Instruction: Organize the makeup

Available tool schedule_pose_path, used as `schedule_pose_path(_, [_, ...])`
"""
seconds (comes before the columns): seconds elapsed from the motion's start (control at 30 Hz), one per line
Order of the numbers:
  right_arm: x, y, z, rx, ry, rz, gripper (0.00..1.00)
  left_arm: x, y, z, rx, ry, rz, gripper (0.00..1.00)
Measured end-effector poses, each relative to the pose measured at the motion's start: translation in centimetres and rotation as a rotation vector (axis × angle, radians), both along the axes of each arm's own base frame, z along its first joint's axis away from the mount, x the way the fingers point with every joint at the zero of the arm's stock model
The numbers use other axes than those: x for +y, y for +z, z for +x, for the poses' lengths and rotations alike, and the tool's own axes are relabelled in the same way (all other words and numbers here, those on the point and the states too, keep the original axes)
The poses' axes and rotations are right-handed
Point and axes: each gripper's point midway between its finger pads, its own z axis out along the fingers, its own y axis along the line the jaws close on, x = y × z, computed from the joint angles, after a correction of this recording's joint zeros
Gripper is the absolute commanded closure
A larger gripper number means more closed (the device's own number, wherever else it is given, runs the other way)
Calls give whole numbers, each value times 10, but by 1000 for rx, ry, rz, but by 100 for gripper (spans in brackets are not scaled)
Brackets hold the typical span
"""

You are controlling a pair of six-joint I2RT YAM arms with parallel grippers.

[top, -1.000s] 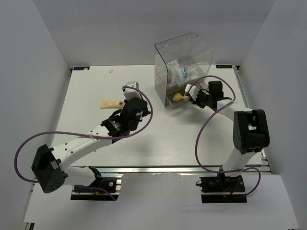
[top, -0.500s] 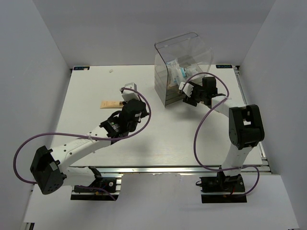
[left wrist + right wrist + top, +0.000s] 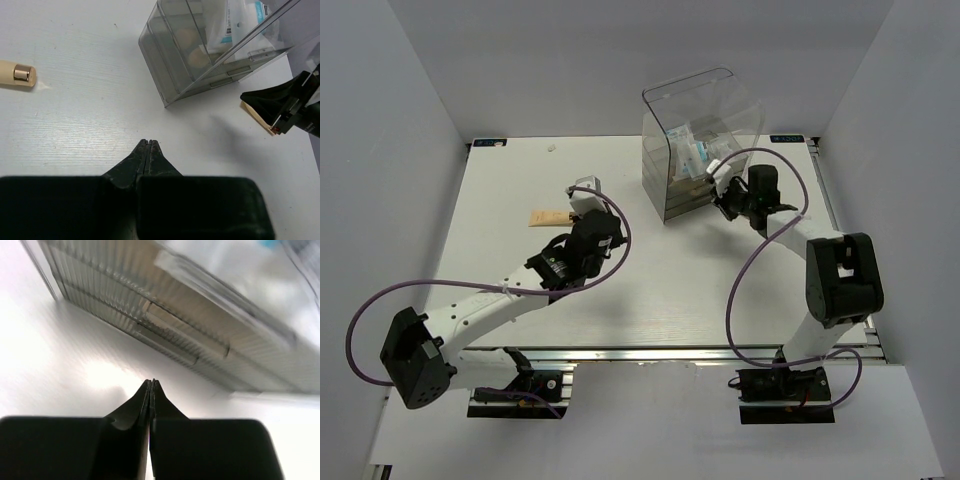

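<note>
A clear plastic drawer box [image 3: 703, 125] stands at the back right with its drawers pushed in. Two peach sponges [image 3: 190, 45] show through its wall, and the clear packet with white-blue contents [image 3: 232, 22] lies above them. The beige squeeze tube [image 3: 548, 217] lies on the table at left; its gold cap end shows in the left wrist view [image 3: 17, 74]. My left gripper [image 3: 584, 192] is shut and empty, just right of the tube. My right gripper [image 3: 718, 182] is shut and empty, close to the box's front right corner; the left wrist view shows it too [image 3: 270, 112]. The thin stick shows on the table beside my right gripper.
The white table [image 3: 650, 280] is bounded by grey walls at left, back and right. The drawer front [image 3: 200, 335] fills the right wrist view, blurred. Purple cables loop from both arms over the table.
The lower drawer, open a second ago with a sponge showing, is now shut. My right gripper pushed toward the box, then drew back a little to the right. My left gripper shifted slightly left.
</note>
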Motion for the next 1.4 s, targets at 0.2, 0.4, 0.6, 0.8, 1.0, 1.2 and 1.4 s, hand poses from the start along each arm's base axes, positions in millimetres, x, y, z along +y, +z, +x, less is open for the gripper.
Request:
schedule_pose_path(0.2, [0, -3, -26, 267, -296, 346, 83, 3, 3, 2, -1, 16, -25, 95])
schedule_pose_path(0.4, [15, -22, -41, 643, -549, 691, 53, 15, 3, 1, 1, 51, -92, 91])
schedule_pose_path(0.6, [32, -33, -38, 905, -650, 908, 48, 26, 2, -3, 8, 84, -156, 82])
schedule_pose_path(0.8, [38, -36, -28, 1020, -701, 1039, 49, 26, 1, -4, 16, 90, -190, 81])
schedule_pose_path(1.0, [33, -37, -5, 1031, -725, 1118, 52, 22, -6, -4, 37, 81, -187, 81])
schedule_pose_path(1.2, [24, -37, 9, 1017, -735, 1164, 53, 19, -19, -2, 71, 72, -163, 81])
schedule_pose_path(1.4, [21, -36, 18, 998, -728, 1185, 54, 17, -26, 2, 91, 66, -155, 81])
